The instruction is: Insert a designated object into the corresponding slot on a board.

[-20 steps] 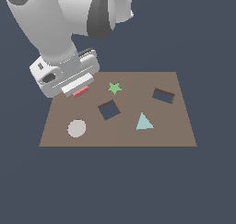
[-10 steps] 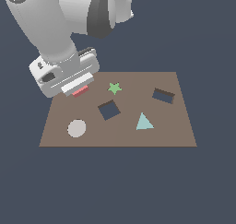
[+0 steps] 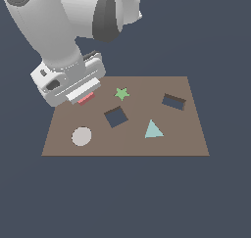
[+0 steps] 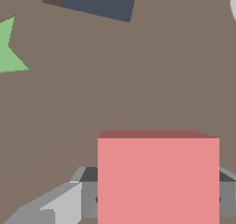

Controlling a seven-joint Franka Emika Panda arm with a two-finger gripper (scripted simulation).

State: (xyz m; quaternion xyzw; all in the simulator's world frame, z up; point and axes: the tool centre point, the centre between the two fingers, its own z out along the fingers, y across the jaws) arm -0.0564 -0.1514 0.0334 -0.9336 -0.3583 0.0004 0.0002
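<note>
The block (image 4: 158, 179) is salmon-red, flat and square, with a darker red top edge in the wrist view. It sits between the two grey fingers (image 4: 60, 204) of the gripper (image 4: 156, 197), which are clamped on its sides. In the exterior view only a small red part of the block (image 3: 86, 98) shows under the white gripper (image 3: 82, 96), over the board's far corner on the exterior view's left. Whether the block touches the board or hangs just above it, I cannot tell.

The board (image 3: 186, 139) is a flat brown panel. The slot (image 3: 116, 116) is a dark navy square cut-out, turned like a diamond, near the middle of the board and a little apart from the block, toward the exterior view's right and nearer the camera. In the wrist view part of the slot (image 4: 99, 2) shows at the picture's edge, with bare board between it and the block.

A green star (image 3: 121, 93) lies just beside the slot on its far side. A teal triangle (image 3: 153, 130) lies to the exterior view's right of the slot, a pale disc (image 3: 81, 136) to its left, and a narrower dark rectangle cut-out (image 3: 173, 102) near the far right corner. Nothing lies on the slot
</note>
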